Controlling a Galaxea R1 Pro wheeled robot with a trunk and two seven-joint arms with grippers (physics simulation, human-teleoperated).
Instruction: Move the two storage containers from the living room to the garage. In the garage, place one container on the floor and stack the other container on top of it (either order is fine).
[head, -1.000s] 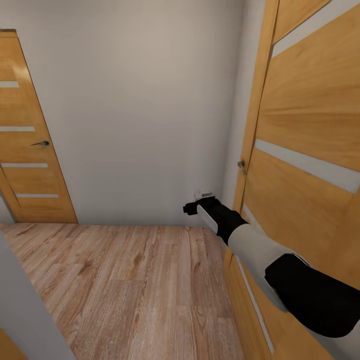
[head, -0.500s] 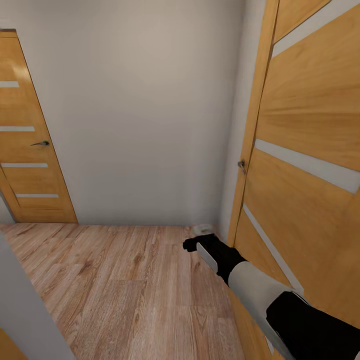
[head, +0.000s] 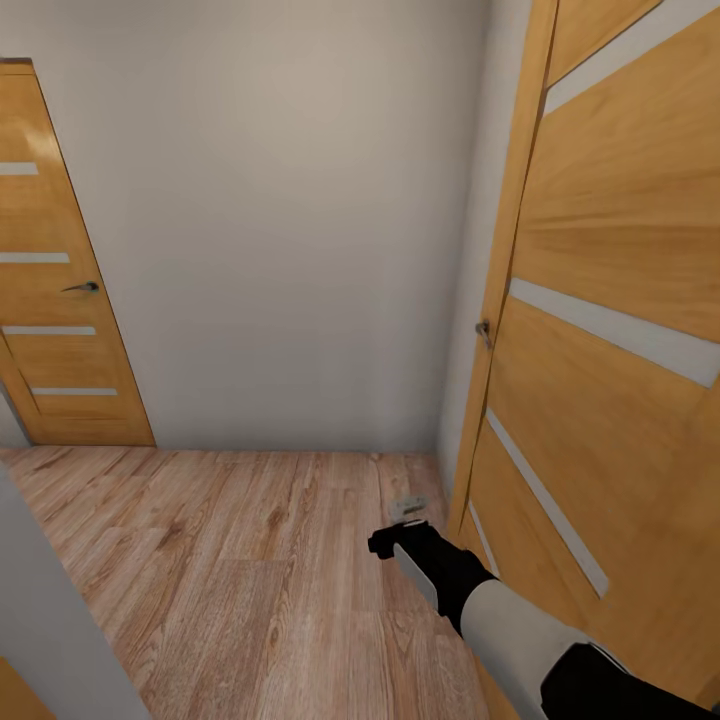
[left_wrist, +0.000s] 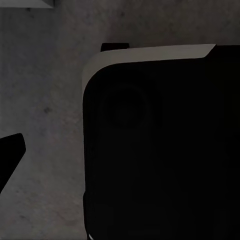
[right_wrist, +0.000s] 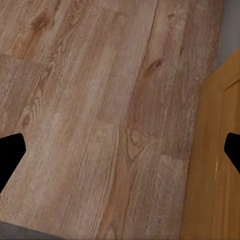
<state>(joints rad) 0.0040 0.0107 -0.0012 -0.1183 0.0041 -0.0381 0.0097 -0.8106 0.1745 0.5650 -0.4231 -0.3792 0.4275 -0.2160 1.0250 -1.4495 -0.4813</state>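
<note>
The robot stands in a small hallway with a wood-plank floor, a plain white wall ahead, a honey-wood door with frosted strips close on its right and a second matching door farther off to the left. Neither storage container is visible here, so where the bins sit cannot be told.

The right hand hangs low over the planks beside the near door's edge. In the right wrist view its two dark fingertips stand wide apart with only bare flooring between them: spread open, holding nothing. The left wrist view looks onto a dark robot body part over grey ground; whether that hand is open cannot be told.

Judging from the task, open plastic bins should be light and stiff, best gripped at a rim or wall; smooth walls may slip.

No writing or labels can be read anywhere.
</note>
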